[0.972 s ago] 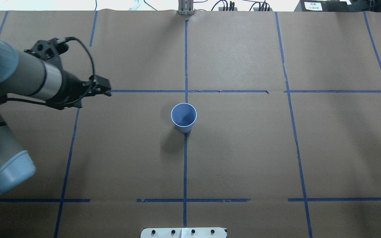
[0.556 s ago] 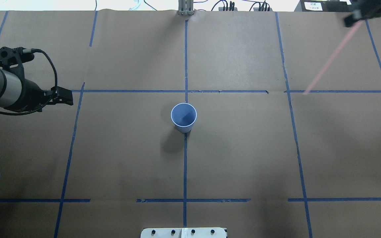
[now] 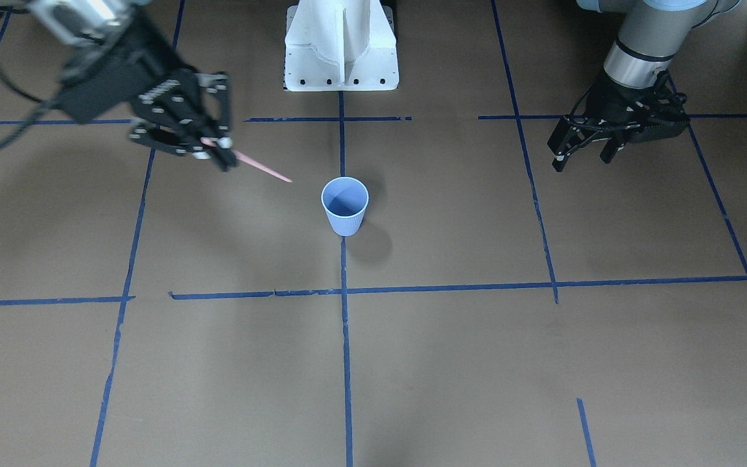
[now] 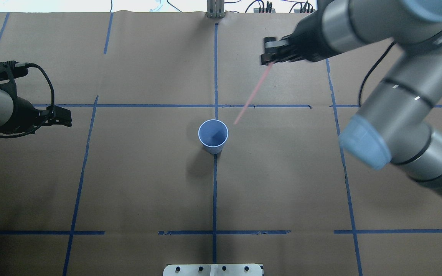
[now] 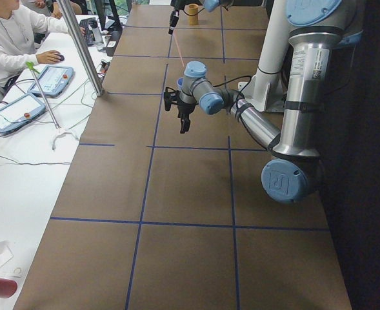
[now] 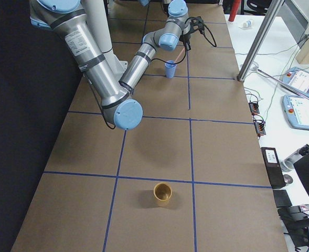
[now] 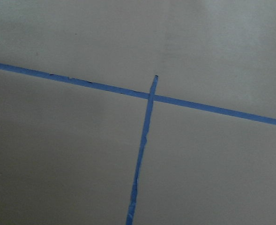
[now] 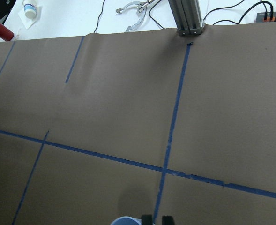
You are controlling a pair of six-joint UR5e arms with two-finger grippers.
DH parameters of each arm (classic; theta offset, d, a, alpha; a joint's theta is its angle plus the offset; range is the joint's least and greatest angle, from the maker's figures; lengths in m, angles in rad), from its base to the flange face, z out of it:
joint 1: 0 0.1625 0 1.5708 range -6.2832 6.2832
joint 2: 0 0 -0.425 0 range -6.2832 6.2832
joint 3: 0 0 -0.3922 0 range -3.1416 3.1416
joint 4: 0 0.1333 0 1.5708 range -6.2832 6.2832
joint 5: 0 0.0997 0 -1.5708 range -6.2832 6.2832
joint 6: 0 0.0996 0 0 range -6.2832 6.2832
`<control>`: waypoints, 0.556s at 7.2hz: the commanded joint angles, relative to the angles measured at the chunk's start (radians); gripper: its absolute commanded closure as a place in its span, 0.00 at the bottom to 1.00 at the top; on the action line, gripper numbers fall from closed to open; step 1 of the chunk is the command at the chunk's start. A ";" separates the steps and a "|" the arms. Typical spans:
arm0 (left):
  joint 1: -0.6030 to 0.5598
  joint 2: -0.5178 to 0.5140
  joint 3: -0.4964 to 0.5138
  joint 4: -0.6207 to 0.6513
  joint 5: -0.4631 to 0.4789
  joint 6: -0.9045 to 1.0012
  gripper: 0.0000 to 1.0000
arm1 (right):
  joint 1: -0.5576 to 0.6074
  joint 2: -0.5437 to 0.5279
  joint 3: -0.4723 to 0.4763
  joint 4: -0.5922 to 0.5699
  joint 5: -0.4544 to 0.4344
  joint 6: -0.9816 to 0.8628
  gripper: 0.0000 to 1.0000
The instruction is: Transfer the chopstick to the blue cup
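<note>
We count two grippers, the right gripper (image 3: 214, 152) and the left gripper (image 3: 582, 157); one pink chopstick (image 4: 251, 94); two cups, one blue cup (image 4: 213, 134) and one yellow-brown cup (image 6: 162, 194); one white robot base (image 3: 341, 45); one seated person (image 5: 9, 39).

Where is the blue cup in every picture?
Front view: blue cup, middle.
Overhead: middle.
Left side: cannot find it.
Right side: far, top middle.
Left wrist: not there.
Right wrist: rim at bottom edge.
Landmark: the blue tape line it stands on.
</note>
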 commanded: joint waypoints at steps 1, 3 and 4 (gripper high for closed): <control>0.000 0.001 0.002 0.000 0.000 0.000 0.00 | -0.058 0.021 -0.024 0.031 -0.068 0.055 0.99; 0.000 0.001 0.000 0.000 0.000 0.000 0.00 | -0.093 0.027 -0.041 0.030 -0.124 0.057 0.99; 0.000 0.001 0.000 0.000 0.000 0.000 0.00 | -0.114 0.027 -0.055 0.031 -0.162 0.055 0.98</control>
